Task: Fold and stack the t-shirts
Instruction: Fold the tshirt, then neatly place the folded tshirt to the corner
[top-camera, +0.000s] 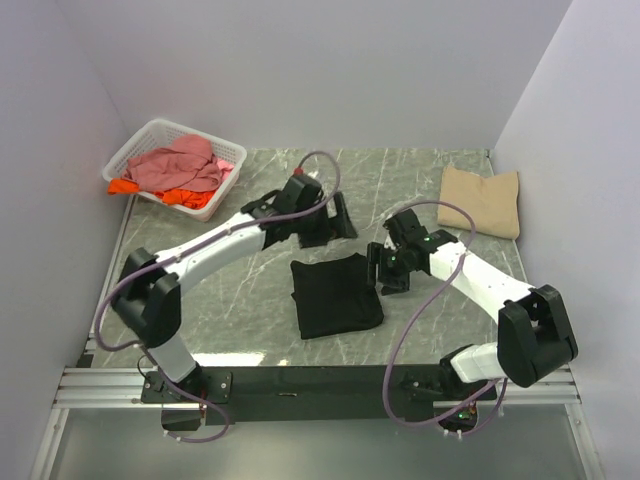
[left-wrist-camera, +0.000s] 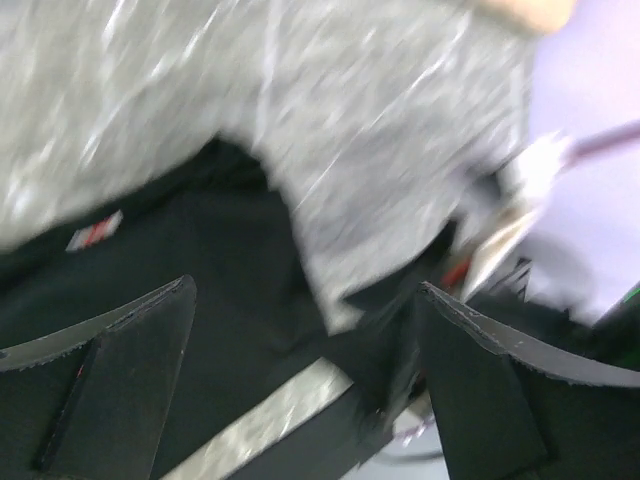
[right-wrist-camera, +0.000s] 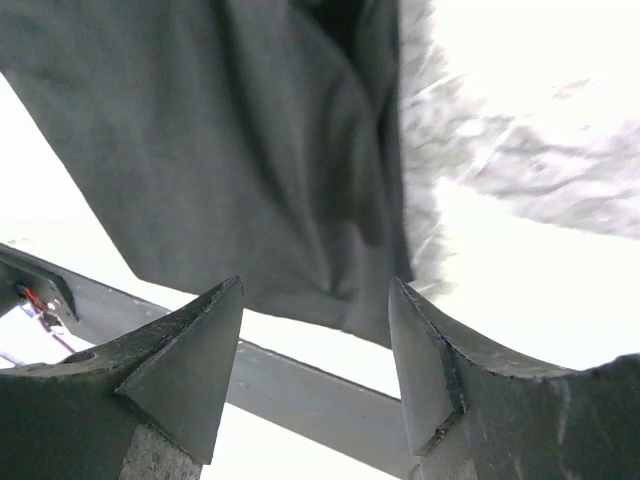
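Grey marbled stone pattern covers the desk (top-camera: 420, 180), closed in by plain pale walls (top-camera: 300, 70) on its far, left and right sides, with a metal rail (top-camera: 100, 385) running along the near edge. The black t-shirt (top-camera: 335, 295), the largest cloth piece laid out, is folded into a rough rectangle at the middle of the desk, toward the near edge. The tan t-shirt (top-camera: 482, 200) lies folded in the far right corner. In the far left corner the white lattice basket (top-camera: 165, 128) holds a crumpled pink t-shirt (top-camera: 185, 162) on top of an orange t-shirt (top-camera: 185, 197). The left gripper (top-camera: 338, 215) hangs just beyond the black shirt's far edge, jaws spread wide with nothing between them. The right gripper (top-camera: 385, 268) sits just beside the shirt's right edge, its jaws also apart and empty. Only the left wrist view, though blurred, shows the small neck label (left-wrist-camera: 95, 230) on the black cloth. Only the right wrist view shows the soft creases near that shirt's corner, dark against a washed-out bright desk top.
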